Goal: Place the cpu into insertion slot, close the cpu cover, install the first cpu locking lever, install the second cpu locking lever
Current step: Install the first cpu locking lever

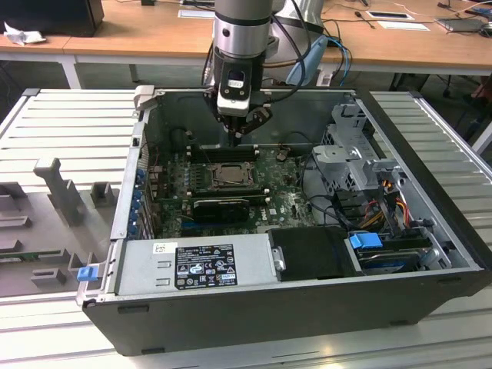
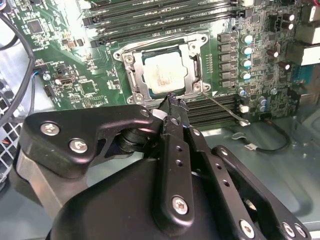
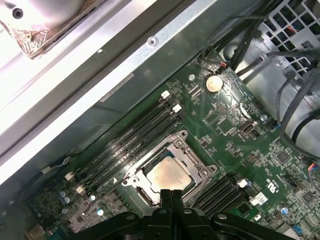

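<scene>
Gripper (image 2: 172, 102) closed at cpu cover (image 2: 132, 70) edge, w/ RAM slots (image 2: 150, 20) either side.

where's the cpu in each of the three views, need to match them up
Exterior view: the cpu sits mid-motherboard, just below the gripper in the picture.
Second wrist view: the cpu is the silver square just beyond the gripper.
First wrist view: the cpu lies just beyond the gripper.
Shared landmark: the black memory slots beside the cpu.
</scene>
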Robot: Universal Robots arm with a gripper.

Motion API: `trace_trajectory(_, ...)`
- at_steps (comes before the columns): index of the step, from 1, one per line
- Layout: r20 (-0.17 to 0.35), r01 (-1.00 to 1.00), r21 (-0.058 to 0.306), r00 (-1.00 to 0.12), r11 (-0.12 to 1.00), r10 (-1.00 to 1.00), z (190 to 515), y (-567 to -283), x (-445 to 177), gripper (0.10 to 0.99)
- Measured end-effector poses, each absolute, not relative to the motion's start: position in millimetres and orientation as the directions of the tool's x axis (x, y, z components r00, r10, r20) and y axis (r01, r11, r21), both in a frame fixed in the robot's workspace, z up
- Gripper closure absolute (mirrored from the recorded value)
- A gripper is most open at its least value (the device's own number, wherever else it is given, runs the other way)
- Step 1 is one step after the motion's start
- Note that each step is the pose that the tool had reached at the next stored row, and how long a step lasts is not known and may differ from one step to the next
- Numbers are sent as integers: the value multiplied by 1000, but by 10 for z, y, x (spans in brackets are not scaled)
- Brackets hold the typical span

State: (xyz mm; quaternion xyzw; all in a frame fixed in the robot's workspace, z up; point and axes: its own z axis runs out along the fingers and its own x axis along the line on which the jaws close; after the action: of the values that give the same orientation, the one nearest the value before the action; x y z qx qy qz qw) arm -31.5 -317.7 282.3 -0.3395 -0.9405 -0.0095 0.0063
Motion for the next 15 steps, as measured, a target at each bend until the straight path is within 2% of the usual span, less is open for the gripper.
trace_trajectory(15,18,550,14,-835,835,550,2823,-3178,-315,980)
